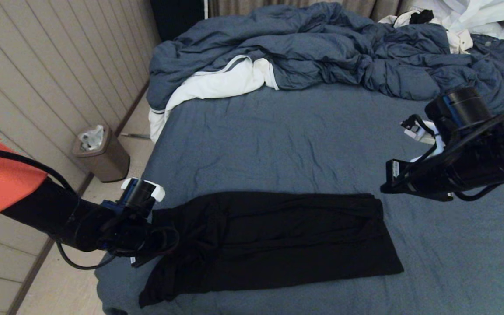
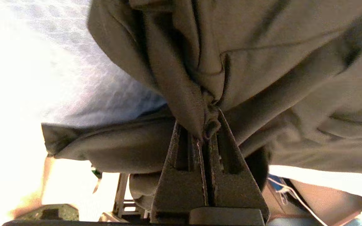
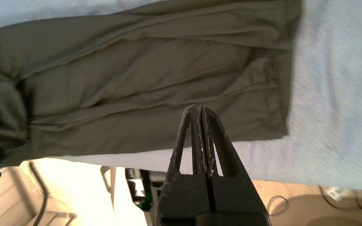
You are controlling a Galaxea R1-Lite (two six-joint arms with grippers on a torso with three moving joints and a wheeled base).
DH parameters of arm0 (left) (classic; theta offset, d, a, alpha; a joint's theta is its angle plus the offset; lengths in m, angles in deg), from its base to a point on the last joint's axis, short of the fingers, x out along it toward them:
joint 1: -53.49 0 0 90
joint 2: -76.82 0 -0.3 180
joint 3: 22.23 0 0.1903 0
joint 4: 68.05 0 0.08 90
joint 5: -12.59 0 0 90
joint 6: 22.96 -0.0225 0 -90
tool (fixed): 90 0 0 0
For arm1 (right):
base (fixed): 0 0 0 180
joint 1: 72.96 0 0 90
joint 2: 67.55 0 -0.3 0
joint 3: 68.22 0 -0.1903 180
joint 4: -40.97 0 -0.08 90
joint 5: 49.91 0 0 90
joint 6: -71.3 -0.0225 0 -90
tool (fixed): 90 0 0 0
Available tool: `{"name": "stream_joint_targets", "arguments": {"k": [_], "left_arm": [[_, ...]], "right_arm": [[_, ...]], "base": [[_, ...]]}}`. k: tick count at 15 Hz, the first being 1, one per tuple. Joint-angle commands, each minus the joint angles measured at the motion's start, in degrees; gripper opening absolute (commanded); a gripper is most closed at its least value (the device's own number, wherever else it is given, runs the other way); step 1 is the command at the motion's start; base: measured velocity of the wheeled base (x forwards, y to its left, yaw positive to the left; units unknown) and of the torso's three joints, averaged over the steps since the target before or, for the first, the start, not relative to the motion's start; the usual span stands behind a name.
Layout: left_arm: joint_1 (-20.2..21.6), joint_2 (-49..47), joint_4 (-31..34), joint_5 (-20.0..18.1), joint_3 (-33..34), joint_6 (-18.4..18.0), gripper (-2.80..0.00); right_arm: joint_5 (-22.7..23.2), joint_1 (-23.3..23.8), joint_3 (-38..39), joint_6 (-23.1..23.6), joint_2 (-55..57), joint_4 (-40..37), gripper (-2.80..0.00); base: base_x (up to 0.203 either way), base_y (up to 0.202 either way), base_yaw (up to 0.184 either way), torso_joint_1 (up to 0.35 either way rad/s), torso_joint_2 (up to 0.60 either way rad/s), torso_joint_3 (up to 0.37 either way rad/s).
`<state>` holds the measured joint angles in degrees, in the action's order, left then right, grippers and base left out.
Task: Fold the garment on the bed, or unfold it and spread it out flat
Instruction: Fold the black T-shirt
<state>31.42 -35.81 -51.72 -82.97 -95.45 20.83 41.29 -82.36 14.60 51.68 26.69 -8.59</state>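
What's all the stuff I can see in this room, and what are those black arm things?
T-shirt: one, black, folded into a long band near the front edge of the bed.
Bed: one, slate-blue sheet, fills the middle.
Duvet: one, blue-grey, bunched at the far end.
White cloth: one, white with a grey stripe, at the duvet's left edge.
White clothes: a pile, far right corner.
Bin: one, brown, on the floor left of the bed.
Left gripper: black, shut on the T-shirt's left end.
Right gripper: black, shut and holding nothing, above the bed's right side.
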Motion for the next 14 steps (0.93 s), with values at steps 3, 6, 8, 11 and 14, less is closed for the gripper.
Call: {"name": "stream_joint_targets", "arguments": {"k": [3,6,8,11,14], "left_arm": [[-1.37,8.13,10.77,0.34,-6.70,0.25,-2.80],[-5.72,12.12,18.83,3.31,-11.25,0.24,-2.80],[-8.60,12.27,21.02,6.13,-13.36,0.30,-2.80],[-12.85,12.30,24.16,7.45,-18.15,1.20,-2.80],[-16.06,11.60,29.78,7.75,-25.98,1.86,-2.80]], "right_arm": [[4.63,1.83,2.15,0.71,0.58,2.92,-2.80],[5.68,2.44,2.62,1.02,0.92,5.20,-2.80],[6.51,2.55,2.62,1.52,1.18,6.01,-2.80],[8.11,3.95,2.71,1.63,1.75,7.27,-2.80],[11.46,7.04,2.74,1.87,2.17,7.64,-2.80]], "base": [[0.000,0.000,0.000,0.000,0.00,0.000],[0.000,0.000,0.000,0.000,0.00,0.000],[0.000,0.000,0.000,0.000,0.00,0.000],[0.000,0.000,0.000,0.000,0.00,0.000],[0.000,0.000,0.000,0.000,0.00,0.000]]}}
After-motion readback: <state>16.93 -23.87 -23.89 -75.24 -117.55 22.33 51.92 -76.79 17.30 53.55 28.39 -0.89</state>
